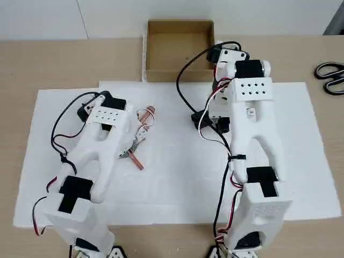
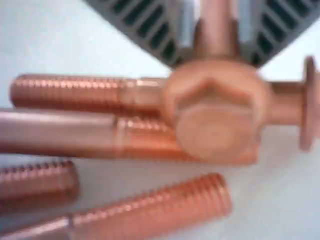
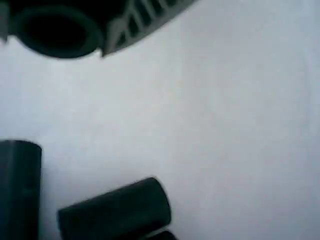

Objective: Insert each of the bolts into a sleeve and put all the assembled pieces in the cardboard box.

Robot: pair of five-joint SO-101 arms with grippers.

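Clamping a copper bolt (image 2: 215, 120) by its shank, the left end effector (image 2: 215, 30) has its ribbed jaws closed on it, with the head turned toward the wrist camera. In the high view this end effector (image 1: 133, 146) sits left of centre on the white sheet (image 1: 177, 177), with the loose bolts (image 2: 75, 95) lying close under the held one. Whether they touch it, I cannot tell. The right end effector (image 3: 75, 20), right of centre in the high view, appears closed around a black sleeve (image 3: 55, 32) whose open bore faces its camera. The loose sleeves (image 3: 115, 207) lie on the sheet nearby. The cardboard box (image 1: 180, 72) stands at the top centre of the high view, well apart from the bolts.

The main risk, as I judge it, is the mating itself. Bolt and sleeve are each pinched by one arm, so a slight tilt of either would let the threaded tip catch on the sleeve's rim instead of entering. Pushing then could twist the bolt in the jaws or knock the sleeve free. Lifting the bolt may also drag or roll its neighbours across the sheet and make later picks harder. The black cable (image 1: 185, 80) looping beside the box could snag on a carry toward it. A smooth sleeve may slip if the hold is off-centre.
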